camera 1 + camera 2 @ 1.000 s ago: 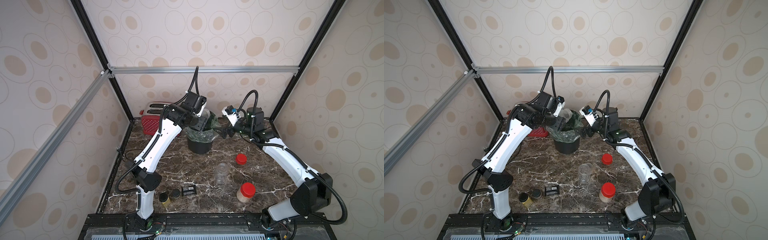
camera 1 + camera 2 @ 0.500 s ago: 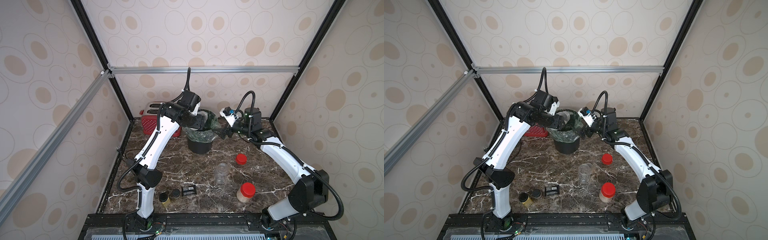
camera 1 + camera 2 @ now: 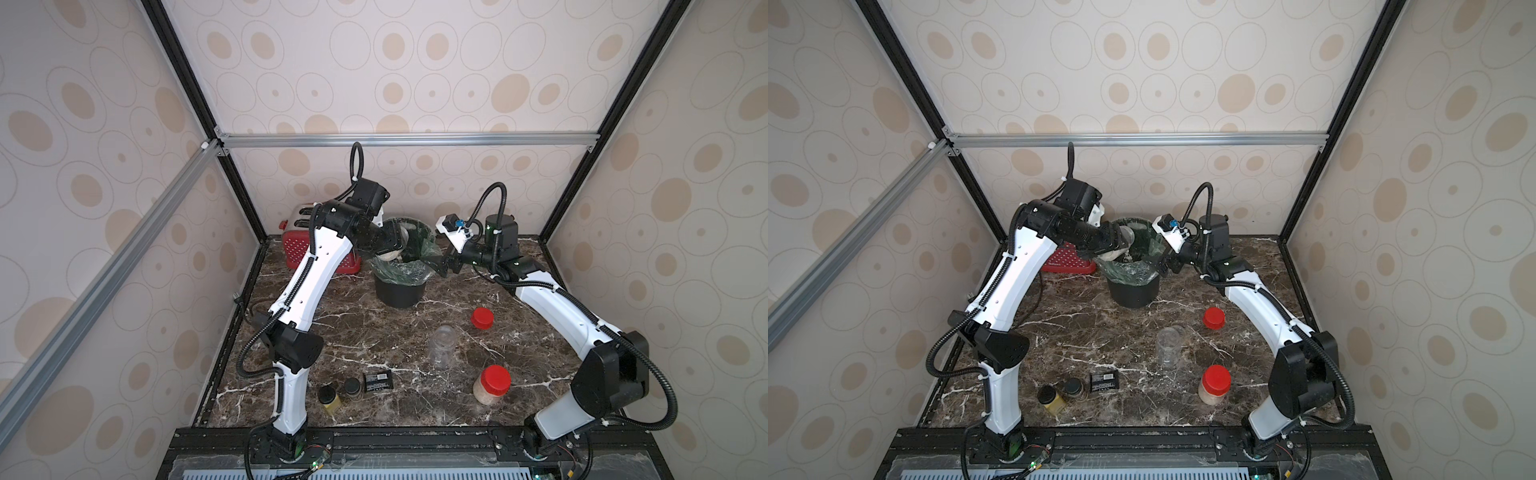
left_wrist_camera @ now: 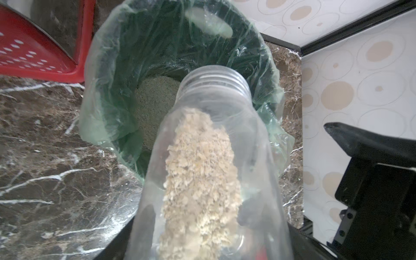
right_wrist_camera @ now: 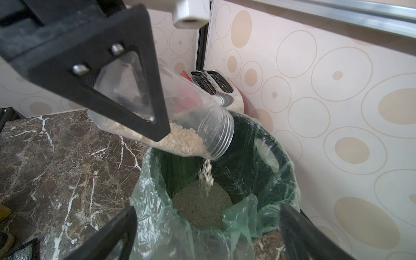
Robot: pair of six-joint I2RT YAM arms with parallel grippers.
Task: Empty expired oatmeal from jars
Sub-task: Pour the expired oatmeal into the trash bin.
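Oatmeal (image 4: 198, 175) lies banked along the low wall of the tilted jar (image 4: 213, 90), pale flakes from base to threaded neck. Jar is lidless, held over the bin (image 3: 399, 295) at the back of the table (image 3: 353, 332). Left gripper (image 3: 1115, 240) is clamped round its body, fingers (image 5: 56, 49) flat on the clear wall. Long axis runs near level: base toward the left arm, mouth dipped a little, pointing across the bin toward the right arm.

Right wrist view only: a thin stream (image 5: 207, 177) drops off the lip onto a heap (image 5: 202, 207) in the green liner (image 5: 157, 225). Left wrist view looks down the jar's length, neck past the rim, stream hidden behind the jar. Both top views give the jar as a pale blur but show the rest. An empty jar (image 3: 444, 345) stands upright mid-table with a loose red lid (image 3: 482, 318) near it. A capped jar (image 3: 491, 384) with oatmeal is at the front. Spice jars (image 3: 329, 399) and a black packet (image 3: 377, 380) sit by the left arm's base, red toaster (image 3: 299, 249) behind.

Right gripper (image 3: 441, 266) sits at the bin's rim on its own side, jaws spread wide, gripping nothing. Contact with the liner is unclear.

Versus a second ago: left wrist has rolled and its cable loop has swung toward the toaster. Right arm has shifted slightly left; table items are unchanged.
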